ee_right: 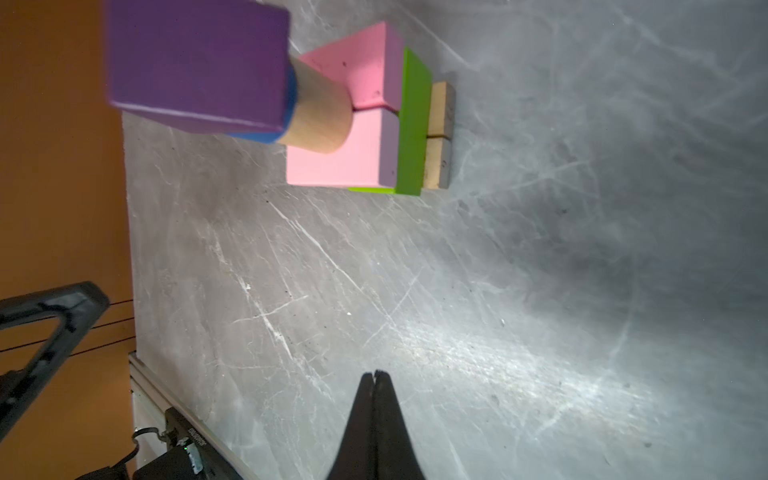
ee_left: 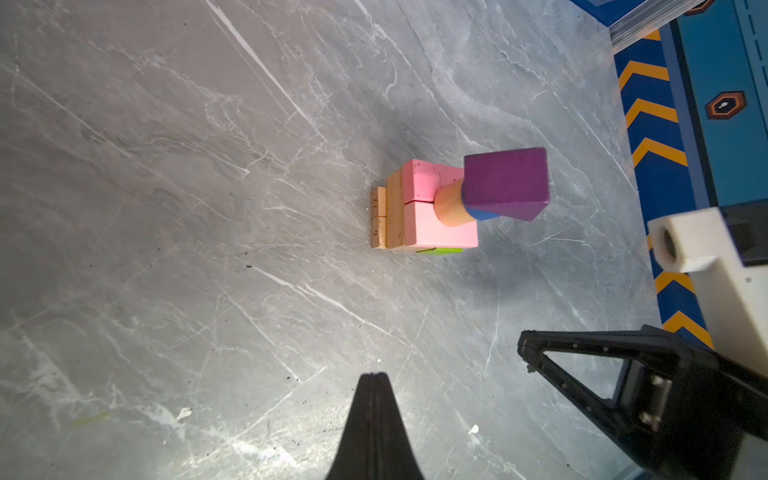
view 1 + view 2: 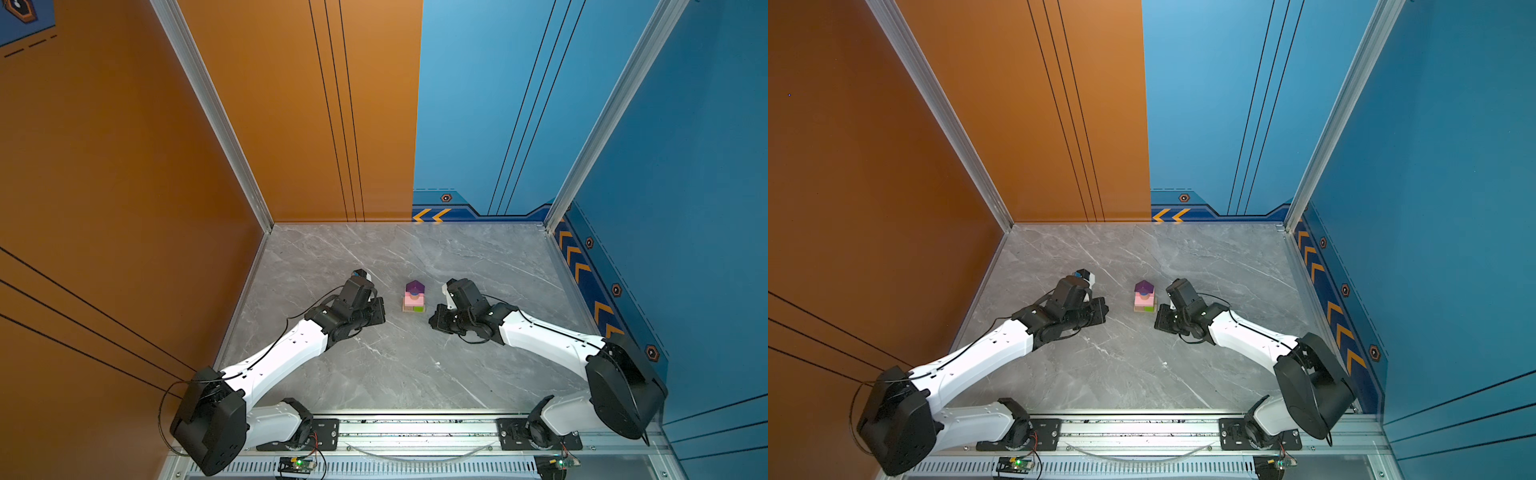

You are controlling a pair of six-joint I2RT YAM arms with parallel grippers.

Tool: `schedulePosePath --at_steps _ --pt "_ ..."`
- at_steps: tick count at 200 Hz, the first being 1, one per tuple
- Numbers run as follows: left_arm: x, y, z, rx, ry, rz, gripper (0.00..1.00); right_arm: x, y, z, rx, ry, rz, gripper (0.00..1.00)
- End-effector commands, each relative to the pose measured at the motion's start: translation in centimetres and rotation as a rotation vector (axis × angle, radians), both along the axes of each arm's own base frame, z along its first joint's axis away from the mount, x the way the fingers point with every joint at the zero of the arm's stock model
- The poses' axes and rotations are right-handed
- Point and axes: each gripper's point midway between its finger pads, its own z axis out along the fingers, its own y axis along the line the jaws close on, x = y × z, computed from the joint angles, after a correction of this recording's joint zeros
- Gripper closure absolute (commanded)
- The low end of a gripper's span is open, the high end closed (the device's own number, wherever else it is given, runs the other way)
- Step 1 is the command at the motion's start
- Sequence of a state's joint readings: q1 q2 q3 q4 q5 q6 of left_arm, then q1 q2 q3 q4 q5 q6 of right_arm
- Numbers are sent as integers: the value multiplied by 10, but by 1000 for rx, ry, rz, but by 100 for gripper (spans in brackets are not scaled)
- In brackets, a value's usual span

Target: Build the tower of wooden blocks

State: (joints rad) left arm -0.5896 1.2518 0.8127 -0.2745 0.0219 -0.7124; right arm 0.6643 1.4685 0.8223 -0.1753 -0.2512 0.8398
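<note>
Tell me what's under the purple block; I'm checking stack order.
A blue cylinder, then a tan cylinder on two pink slabs. The purple block hides most of the blue one.

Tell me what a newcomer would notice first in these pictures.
A small bright tower capped by a purple block stands at the middle of the grey table. The left fingers and right fingers flank it, shut, empty and clear of it. Behind, an orange wall meets a blue wall.
</note>
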Motion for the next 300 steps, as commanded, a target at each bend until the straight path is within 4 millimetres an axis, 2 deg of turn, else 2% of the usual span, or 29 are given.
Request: schedulePosePath --at_steps 1,81,135,216,262,300 --pt "3 3 -14 12 18 10 100 2 4 -12 0 8 -28 100" --pt "7 -3 -23 -2 45 6 100 15 8 -37 64 -7 -103 100" --pt "8 -3 -25 -6 50 9 100 28 9 -47 157 -25 -170 100" --pt "9 -2 -28 -6 58 12 100 41 10 -55 290 -28 -243 100" --pt "10 -2 -32 -3 66 13 100 45 14 -58 295 -17 -248 100" --pt "11 -2 -35 -5 77 13 100 50 15 -54 306 -32 -258 100"
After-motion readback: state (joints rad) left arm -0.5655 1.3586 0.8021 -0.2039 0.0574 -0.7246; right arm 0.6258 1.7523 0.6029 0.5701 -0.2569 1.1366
